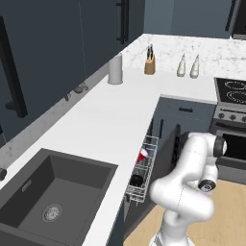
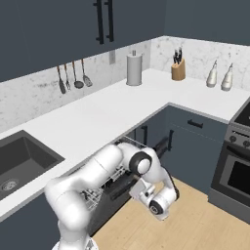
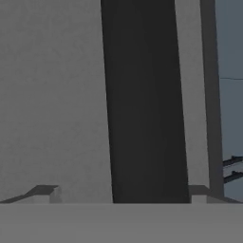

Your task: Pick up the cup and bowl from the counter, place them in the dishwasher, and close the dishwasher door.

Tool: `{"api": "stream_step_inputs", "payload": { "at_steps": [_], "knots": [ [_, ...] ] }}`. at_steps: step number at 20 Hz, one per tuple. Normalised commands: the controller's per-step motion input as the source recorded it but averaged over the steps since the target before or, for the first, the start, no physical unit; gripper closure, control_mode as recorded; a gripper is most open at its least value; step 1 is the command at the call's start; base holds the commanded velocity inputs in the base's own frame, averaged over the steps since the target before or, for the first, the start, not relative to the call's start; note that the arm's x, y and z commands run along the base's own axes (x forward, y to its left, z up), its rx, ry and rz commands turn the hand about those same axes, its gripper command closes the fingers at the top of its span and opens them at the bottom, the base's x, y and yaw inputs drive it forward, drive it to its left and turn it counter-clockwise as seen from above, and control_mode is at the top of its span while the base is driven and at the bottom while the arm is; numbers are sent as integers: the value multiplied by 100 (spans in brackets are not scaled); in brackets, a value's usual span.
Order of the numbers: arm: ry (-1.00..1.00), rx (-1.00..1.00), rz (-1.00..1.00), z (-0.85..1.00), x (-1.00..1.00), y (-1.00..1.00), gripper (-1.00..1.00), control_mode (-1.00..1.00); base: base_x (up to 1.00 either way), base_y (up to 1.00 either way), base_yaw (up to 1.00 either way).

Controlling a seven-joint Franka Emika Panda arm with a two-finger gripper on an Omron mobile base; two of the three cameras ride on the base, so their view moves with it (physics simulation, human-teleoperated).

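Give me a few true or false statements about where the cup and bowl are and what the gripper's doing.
1. The cup sits in the dishwasher rack. True.
2. The bowl is on the counter. False: it lies in the rack, nearer the camera than the cup.
3. The gripper holds the cup. False: its jaws stand open and empty.
4. The rack is pulled out. True.

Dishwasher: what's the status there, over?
Tool open, holding nothing, close against dishwasher door. Cup and bowl already in rack. Door not yet shut. Nothing blocking.
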Motion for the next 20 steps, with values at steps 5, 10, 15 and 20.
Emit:
{"api": "stream_step_inputs", "payload": {
  "at_steps": [5,10,15,20],
  "knots": [
    [0,-2,-7,26,76,100,-100,-100,0,0,0],
    [0,-3,-7,9,81,100,-100,-100,0,0,0],
    [1,-3,-7,1,89,100,-100,-100,0,0,0],
    [3,0,-6,0,85,100,-100,-100,0,0,0]
  ]
}}
